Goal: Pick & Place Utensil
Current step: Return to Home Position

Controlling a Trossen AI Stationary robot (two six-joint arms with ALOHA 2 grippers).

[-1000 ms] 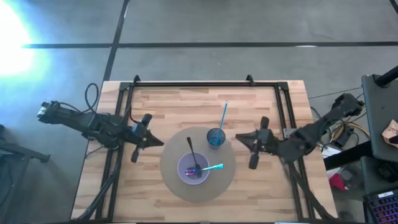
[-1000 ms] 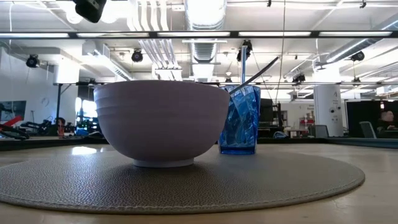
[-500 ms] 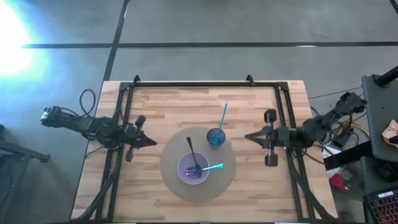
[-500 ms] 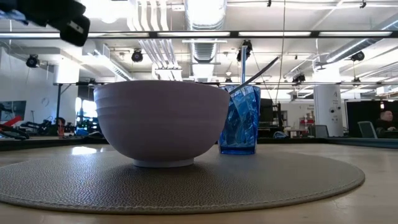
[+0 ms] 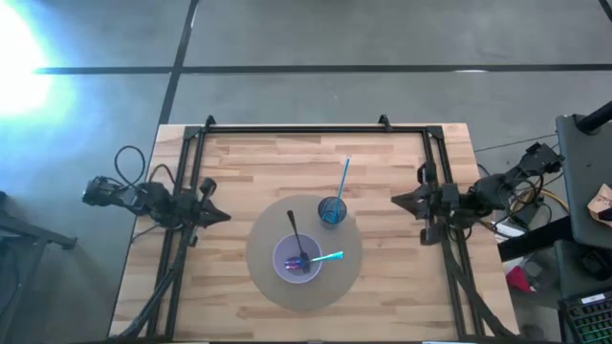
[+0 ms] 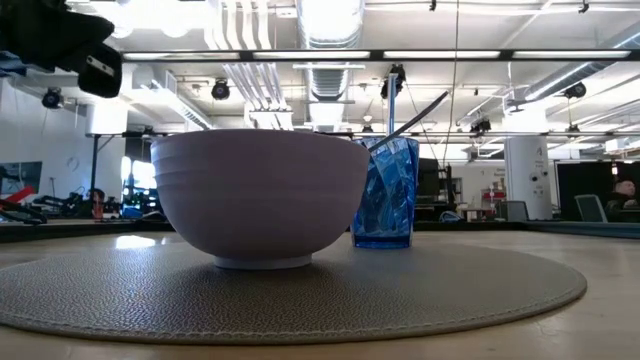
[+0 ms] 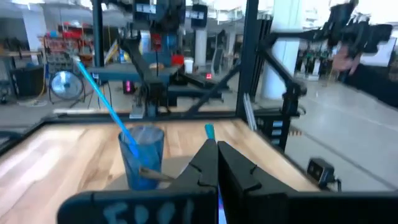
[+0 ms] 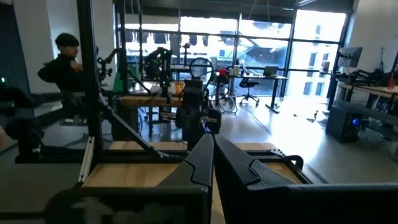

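Observation:
A lavender bowl (image 5: 298,259) sits on a round grey placemat (image 5: 268,277). A black utensil (image 5: 295,234) and a teal utensil (image 5: 331,257) lie in the bowl, their handles resting over its rim. A blue cup (image 5: 332,211) stands on the mat's far part and a long blue utensil (image 5: 343,179) leans in it. My left gripper (image 5: 222,217) is shut at the table's left side, pointing at the mat. My right gripper (image 5: 395,201) is shut at the right side, facing the cup. The left wrist view shows the cup (image 7: 143,155) past my shut fingers.
A black metal frame (image 5: 296,128) runs along the table's far edge and down both sides under the arms. Bare wood lies between each gripper and the mat. A person (image 8: 65,50) stands in the room beyond the table.
Both arms have drawn back from the mat. The left gripper has moved toward the table's left edge and the right gripper toward the right edge. The bowl, cup and utensils have stayed in place.

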